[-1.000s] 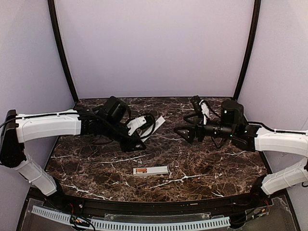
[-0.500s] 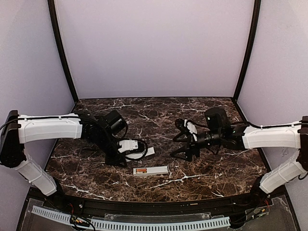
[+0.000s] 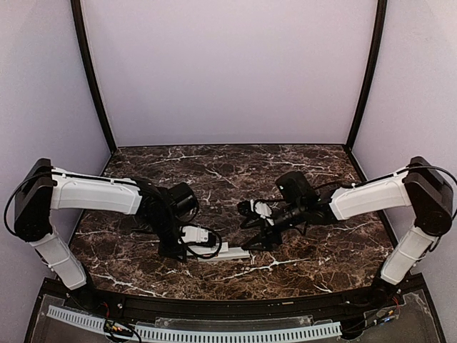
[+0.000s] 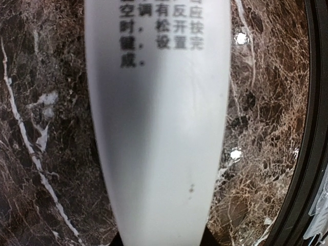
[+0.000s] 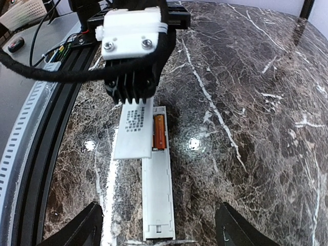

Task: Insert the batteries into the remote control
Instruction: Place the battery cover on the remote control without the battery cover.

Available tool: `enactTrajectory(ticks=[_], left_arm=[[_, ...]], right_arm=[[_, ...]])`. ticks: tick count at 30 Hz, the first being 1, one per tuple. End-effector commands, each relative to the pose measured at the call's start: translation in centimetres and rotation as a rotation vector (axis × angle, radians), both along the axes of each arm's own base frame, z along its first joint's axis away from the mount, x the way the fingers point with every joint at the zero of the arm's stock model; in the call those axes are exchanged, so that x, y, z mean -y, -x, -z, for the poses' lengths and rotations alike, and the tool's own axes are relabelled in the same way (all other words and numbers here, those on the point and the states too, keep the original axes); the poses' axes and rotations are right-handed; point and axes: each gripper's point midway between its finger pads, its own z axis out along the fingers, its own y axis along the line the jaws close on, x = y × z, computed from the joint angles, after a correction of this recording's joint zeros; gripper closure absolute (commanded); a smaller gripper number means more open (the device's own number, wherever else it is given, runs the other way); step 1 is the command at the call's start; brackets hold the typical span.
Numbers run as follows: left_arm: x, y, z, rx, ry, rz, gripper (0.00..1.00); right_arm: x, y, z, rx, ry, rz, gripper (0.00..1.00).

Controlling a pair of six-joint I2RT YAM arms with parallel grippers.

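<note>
Nearest the bases: black rail (image 5: pixel 38 169) along table's front edge. Just beyond, on dark marble table (image 3: pixel 321 264): remote control (image 5: pixel 159 200), lying flat, back up, lengthwise L–R in top view. In its recess, at the end toward L arm: one orange battery (image 5: pixel 159 131), seated lengthwise. No telling re a 2nd cell, since that side of the recess sits under the strip.

Over that same end: white cover strip (image 4: pixel 159 128) w/ printed black characters, tilted, overlapping remote's edge just beside the battery. Contact w/ remote unclear. Pinched at its far end by L gripper (image 5: pixel 134 96), clamped tight on the strip, low over the table.

At remote's opposite end: R gripper (image 3: pixel 253 230), spread wide, nothing held. Fingers (image 5: pixel 87 228) to either side of remote's tip in wrist view, not touching it.

Further back: white arm links (image 3: pixel 93 193) reaching in from both sides. Then more marble, up to lilac back wall (image 3: pixel 228 71).
</note>
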Motion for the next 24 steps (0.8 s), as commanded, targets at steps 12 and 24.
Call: enactTrajectory(ticks=[12, 24], left_arm=[[0.5, -0.4, 1.9, 0.039, -0.077, 0.067, 0.73], [0.8, -1.2, 2.4, 0.051, -0.109, 0.053, 0.71]], right_arm=[[-3.3, 0.6, 2.8, 0.063, 0.073, -0.12, 0.34], [-3.4, 1.1, 4.9, 0.046, 0.137, -0.125, 0.34]])
